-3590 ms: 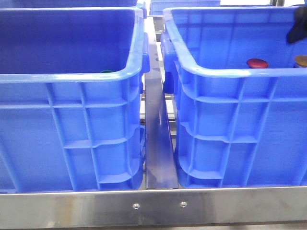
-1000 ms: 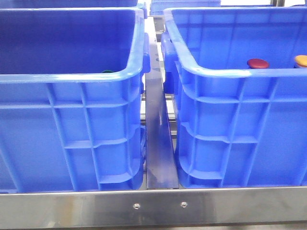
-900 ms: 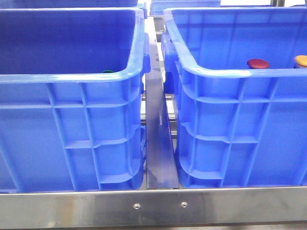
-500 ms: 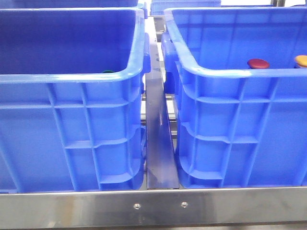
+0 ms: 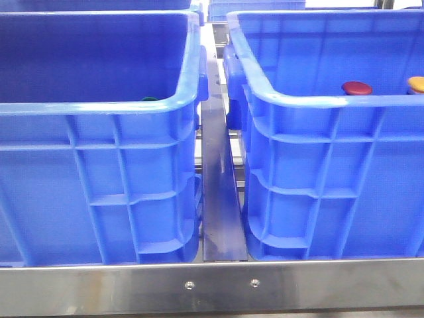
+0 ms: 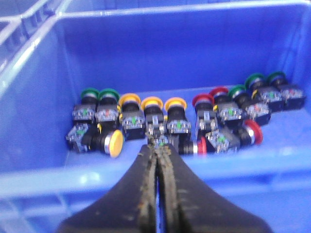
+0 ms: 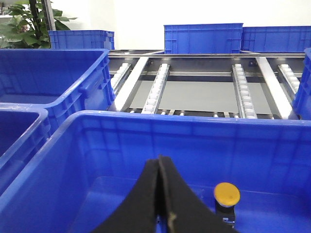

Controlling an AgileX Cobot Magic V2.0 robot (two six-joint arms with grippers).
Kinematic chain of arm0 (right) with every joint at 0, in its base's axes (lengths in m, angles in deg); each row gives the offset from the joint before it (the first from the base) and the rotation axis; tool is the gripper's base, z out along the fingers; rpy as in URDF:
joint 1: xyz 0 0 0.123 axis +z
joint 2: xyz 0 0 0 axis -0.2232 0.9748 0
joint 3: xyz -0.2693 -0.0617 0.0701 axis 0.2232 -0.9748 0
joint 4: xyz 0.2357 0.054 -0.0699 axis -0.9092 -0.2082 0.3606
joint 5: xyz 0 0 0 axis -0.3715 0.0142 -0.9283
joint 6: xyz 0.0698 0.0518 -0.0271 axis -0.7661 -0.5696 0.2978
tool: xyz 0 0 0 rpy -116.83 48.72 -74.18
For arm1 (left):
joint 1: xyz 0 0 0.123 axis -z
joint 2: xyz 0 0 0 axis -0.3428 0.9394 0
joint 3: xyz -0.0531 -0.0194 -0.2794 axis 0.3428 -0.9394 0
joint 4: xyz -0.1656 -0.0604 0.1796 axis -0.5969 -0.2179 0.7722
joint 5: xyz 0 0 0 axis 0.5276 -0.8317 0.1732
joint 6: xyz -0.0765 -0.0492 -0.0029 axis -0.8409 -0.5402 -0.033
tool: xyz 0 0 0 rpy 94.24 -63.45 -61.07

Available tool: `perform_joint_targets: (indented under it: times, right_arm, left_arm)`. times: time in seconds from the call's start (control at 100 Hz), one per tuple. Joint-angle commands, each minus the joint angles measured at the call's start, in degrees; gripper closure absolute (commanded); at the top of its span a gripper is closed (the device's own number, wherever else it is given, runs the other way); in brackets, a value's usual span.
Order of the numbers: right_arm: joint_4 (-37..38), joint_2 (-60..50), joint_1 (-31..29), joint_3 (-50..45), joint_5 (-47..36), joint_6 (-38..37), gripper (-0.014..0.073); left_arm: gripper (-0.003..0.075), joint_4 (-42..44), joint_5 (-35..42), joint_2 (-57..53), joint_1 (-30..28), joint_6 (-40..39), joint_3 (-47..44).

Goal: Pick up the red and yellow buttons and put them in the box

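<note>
A: Any writing or brand marks to read?

B: None that can be made out. The switch bodies are too blurred to tell.

A: How do the task's pieces look?

B: In the front view a dark red button (image 5: pixel 356 87) and an orange-yellow button (image 5: pixel 417 83) show as small domes just over the near rim of the right crate (image 5: pixel 331 165), at about two o'clock in the picture. The yellow cap also shows in the right wrist view, round on a dark body.

A: And the other crate?

B: The left crate (image 5: pixel 99 172) sits beside it, a steel rail (image 5: pixel 218 199) between them. Its floor holds a heap of buttons (image 6: pixel 180 121), green, yellow and red, along the far wall.

A: The grippers?

B: The left gripper (image 6: pixel 158 145) has its black fingers pressed together, empty, above that heap. The right gripper (image 7: pixel 160 165) is likewise pressed together, holding nothing, over the right crate.
</note>
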Motion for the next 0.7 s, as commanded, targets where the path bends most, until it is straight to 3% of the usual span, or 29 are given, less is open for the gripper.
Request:
perform_joint_targets:
  times: [0.0, 0.26, 0.55, 0.69]
  right_arm:
    - [-1.36, -0.19, -0.13, 1.56, -0.15, 0.19, 0.069]
    - [-1.36, -0.19, -0.13, 1.56, -0.15, 0.19, 0.069]
    - [-1.36, -0.19, -0.13, 1.56, -0.15, 0.19, 0.069]
    - [-1.36, -0.19, -0.13, 1.56, -0.15, 0.19, 0.069]
  left_arm:
    - [0.0739, 0.25, 6.02, -0.96, -0.65, -0.6, -0.51]
    - [0.0739, 0.25, 12.67, -3.78, -5.45, -0.6, -5.18]
    - [0.0739, 0.54, 24.1, -4.09, -5.83, -0.6, -10.59]
    - [0.0739, 1.11, 24.72, -4.09, -5.83, -0.6, -10.59]
